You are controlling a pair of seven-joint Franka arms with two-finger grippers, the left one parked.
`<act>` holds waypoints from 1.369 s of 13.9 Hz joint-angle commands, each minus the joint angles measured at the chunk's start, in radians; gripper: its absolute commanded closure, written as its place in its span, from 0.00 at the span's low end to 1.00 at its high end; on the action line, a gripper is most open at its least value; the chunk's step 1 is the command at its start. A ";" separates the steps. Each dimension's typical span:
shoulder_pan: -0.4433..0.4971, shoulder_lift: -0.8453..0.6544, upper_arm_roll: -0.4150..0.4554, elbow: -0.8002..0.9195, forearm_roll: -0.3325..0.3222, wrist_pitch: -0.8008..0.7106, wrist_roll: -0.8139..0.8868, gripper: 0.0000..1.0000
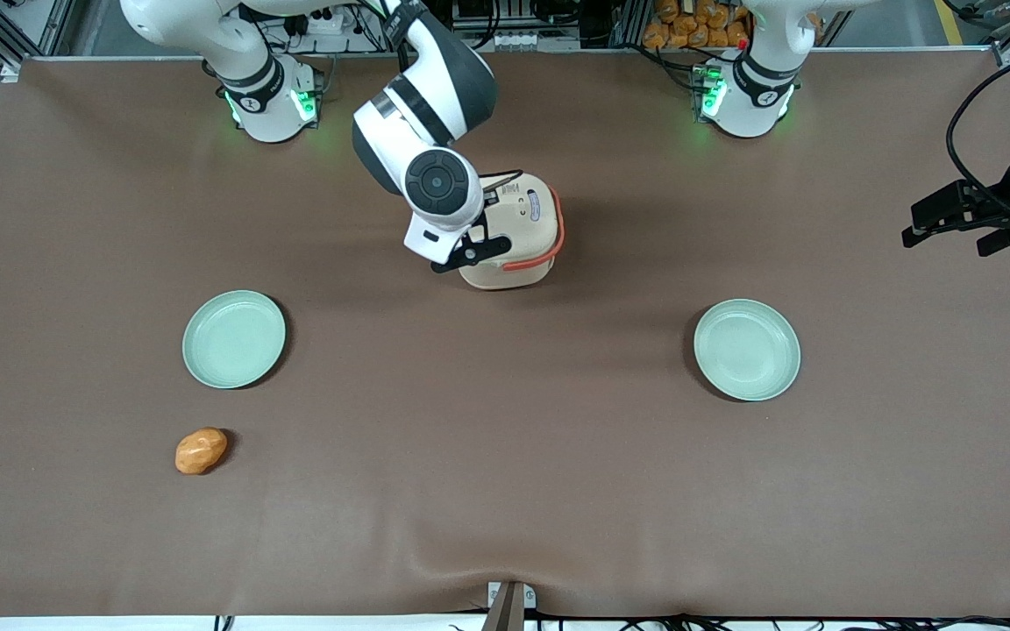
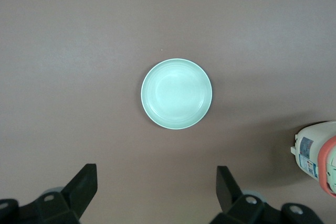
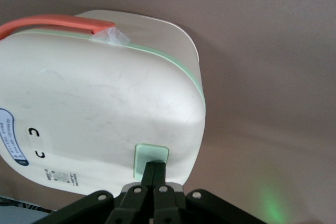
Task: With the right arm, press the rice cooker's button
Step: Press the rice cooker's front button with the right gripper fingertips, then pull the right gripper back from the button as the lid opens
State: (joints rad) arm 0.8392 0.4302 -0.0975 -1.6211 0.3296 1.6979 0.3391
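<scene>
Right arm was reaching out over the rice cooker, which sat mid-table, farther from the front camera than both plates. Gripper was down at the cooker's lid, fingers pressed together with no gap between them, holding nothing. Fingertips were touching the button, the small pale green rounded rectangle set near the lid's edge. In the front view the wrist covered that part of the lid, so the button itself wasn't visible there; the gripper showed as a black shape at the cooker's edge on the working arm's side.

Cooker: cream body, lid closed, thin green seam running around under the lid, orange handle folded down along the side. Blue-and-white oval label was on top of the lid, well apart from the button. Contents couldn't be seen with the lid shut.

Two pale green plates on the brown table cover: one plate toward the working arm's end, the other plate toward the parked arm's end. Both sat flat with nothing in them. Left wrist view looked straight down on the second plate, with a bit of the cooker at the frame edge.

Orange rounded lump lay on the cover, nearer the front camera than the working-arm-end plate, near it but not touching.
</scene>
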 commanded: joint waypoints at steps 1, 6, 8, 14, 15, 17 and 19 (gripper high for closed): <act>0.008 0.015 -0.005 0.010 0.017 0.009 0.005 1.00; 0.014 0.028 -0.007 0.010 0.014 0.011 -0.002 1.00; 0.012 0.036 -0.007 0.010 0.012 0.017 -0.005 1.00; 0.012 0.044 -0.007 0.010 0.011 0.028 -0.005 1.00; 0.011 0.039 -0.007 0.015 0.009 0.026 -0.006 1.00; 0.006 0.029 -0.007 0.053 0.008 0.007 -0.002 1.00; -0.002 0.009 -0.010 0.108 0.008 -0.065 -0.002 0.88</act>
State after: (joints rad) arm 0.8416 0.4411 -0.1003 -1.5820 0.3311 1.6834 0.3388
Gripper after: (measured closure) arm 0.987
